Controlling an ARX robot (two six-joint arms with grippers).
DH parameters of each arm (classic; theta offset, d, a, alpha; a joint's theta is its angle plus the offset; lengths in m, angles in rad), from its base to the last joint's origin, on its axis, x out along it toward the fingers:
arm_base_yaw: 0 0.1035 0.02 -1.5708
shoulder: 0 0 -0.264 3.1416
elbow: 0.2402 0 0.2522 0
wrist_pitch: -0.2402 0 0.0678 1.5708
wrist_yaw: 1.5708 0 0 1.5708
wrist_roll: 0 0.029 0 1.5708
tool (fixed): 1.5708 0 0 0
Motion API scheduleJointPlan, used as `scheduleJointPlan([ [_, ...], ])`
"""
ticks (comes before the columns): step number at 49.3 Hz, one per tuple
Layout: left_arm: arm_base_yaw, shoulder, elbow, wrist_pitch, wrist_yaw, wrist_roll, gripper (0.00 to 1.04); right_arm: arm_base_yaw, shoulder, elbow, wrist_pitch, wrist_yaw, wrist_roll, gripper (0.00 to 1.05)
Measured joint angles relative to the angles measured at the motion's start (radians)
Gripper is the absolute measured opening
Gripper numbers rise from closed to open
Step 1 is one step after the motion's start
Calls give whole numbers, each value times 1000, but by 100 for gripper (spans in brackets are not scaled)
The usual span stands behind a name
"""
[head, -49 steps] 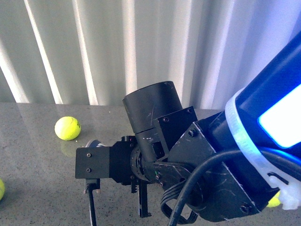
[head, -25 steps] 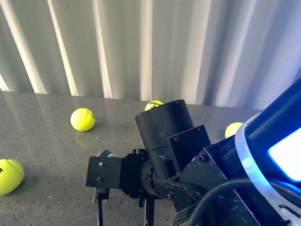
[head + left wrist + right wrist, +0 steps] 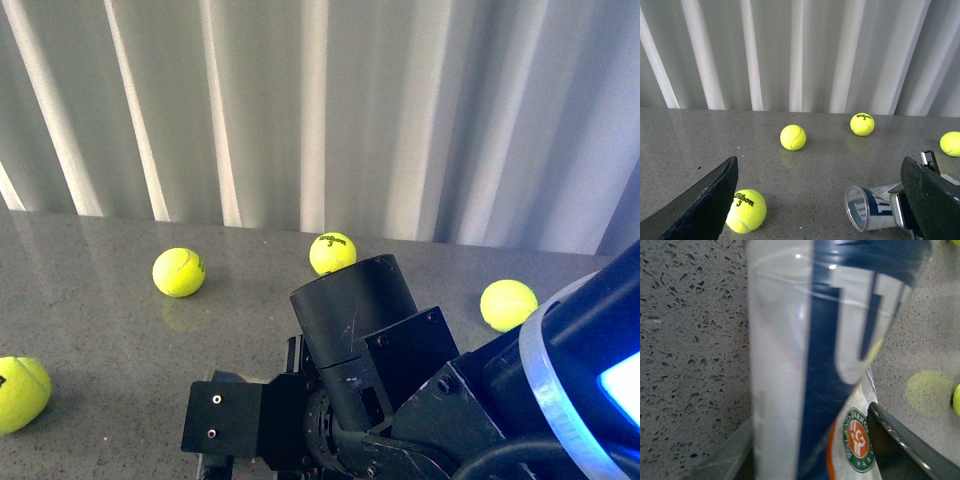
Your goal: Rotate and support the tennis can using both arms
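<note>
While the can (image 3: 875, 206) is lying on its side on the grey speckled desk (image 3: 805, 172), the right arm's jaws are gripping it across its white label. From the right wrist the can is filling most of the picture, blurred by nearness. Blue lettering is running along it, and a black finger (image 3: 900, 452) is pressing just beside the round orange and green logo (image 3: 858, 439). From the left wrist the can's silver rim (image 3: 855, 209) is facing the camera, while its far end is disappearing behind one of the left arm's fingers.

The left arm's jaws are standing wide open and holding nothing. Their two dark fingers (image 3: 702, 202) are framing that picture, with the can lying beyond them, nearer one finger than the other.

In the front view the right arm (image 3: 420, 410) is filling the lower middle and right, hiding the can. A black cylindrical joint (image 3: 352, 300) is tilting upward, a flat screwed plate (image 3: 225, 420) is jutting out to the left, and a blue light (image 3: 622, 385) is glowing at the right edge.

Four yellow balls are resting on the desk, well apart from one another. One ball (image 3: 15, 393) is sitting at the far left edge, a second (image 3: 178, 272) further back, a third (image 3: 333, 253) just behind the joint, and a fourth (image 3: 508, 304) to the right. A white pleated curtain (image 3: 400, 120) is hanging behind the desk.
</note>
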Motion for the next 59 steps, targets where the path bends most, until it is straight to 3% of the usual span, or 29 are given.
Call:
scheduleJointPlan([
  [6, 0, 0, 0, 0, 0, 0, 98, 0, -54, -17, -34, -2, 16, 85],
  [11, 0, 0, 0, 0, 0, 0, 98, -2, -94, -26, -63, 2, 33, 100],
  [25, 0, 0, 0, 0, 0, 0, 98, -8, -321, -115, -159, -9, 105, 98],
  [40, 0, 0, 0, 0, 1, 0, 98, -66, -627, -315, 42, 166, 220, 98],
  [47, 0, 0, 0, 0, 0, 0, 98, -244, -850, -381, 147, 376, 410, 98],
  [51, 0, 0, 0, 0, 0, 0, 98, -357, -982, -444, 126, 405, 503, 98],
  [59, 0, 0, 0, 0, 0, 0, 98, -472, -1141, -543, 93, 431, 579, 98],
])
